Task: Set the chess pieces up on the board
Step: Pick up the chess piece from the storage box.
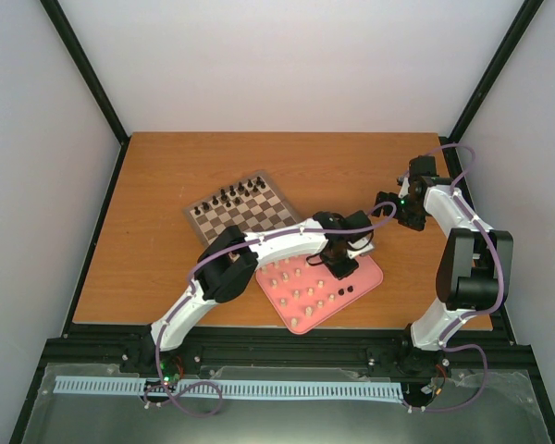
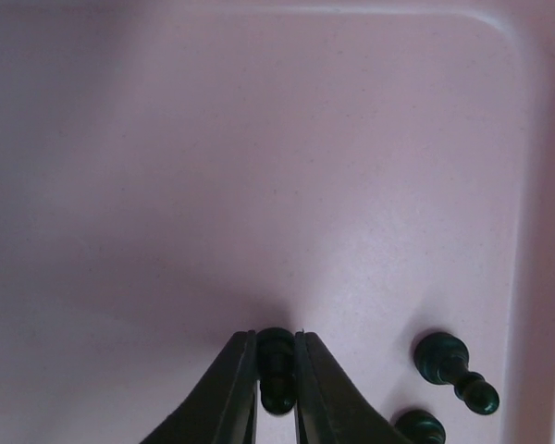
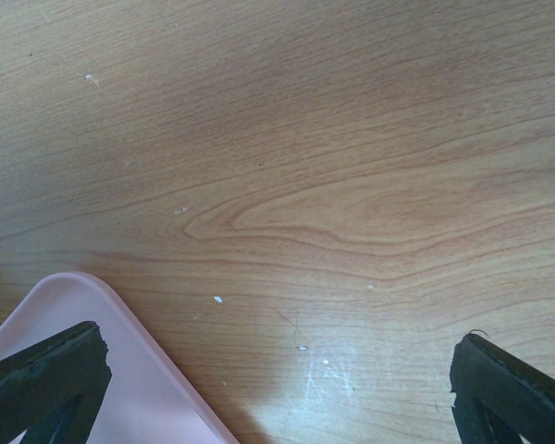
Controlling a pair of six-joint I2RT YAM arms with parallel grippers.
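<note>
Left wrist view: the left gripper point(image 2: 276, 340) pinches a dark piece point(image 2: 276, 379) narrowly on the pink tray point(image 2: 259, 139). I judge it best to lift straight up, clear of the upright chessman point(image 2: 453, 368) at 3 o'clock, then carry to the board point(image 1: 240, 208) at 10 o'clock. The right gripper point(image 3: 277, 393) gapes wide, holding nothing, over the wooden table point(image 3: 305, 185), with white walls point(image 1: 287, 55) around

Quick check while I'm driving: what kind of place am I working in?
Most likely a lab robot cell, not a home: a wooden table boxed in by plain white panels on black frame posts, with a black mounting rail along its near edge.
</note>
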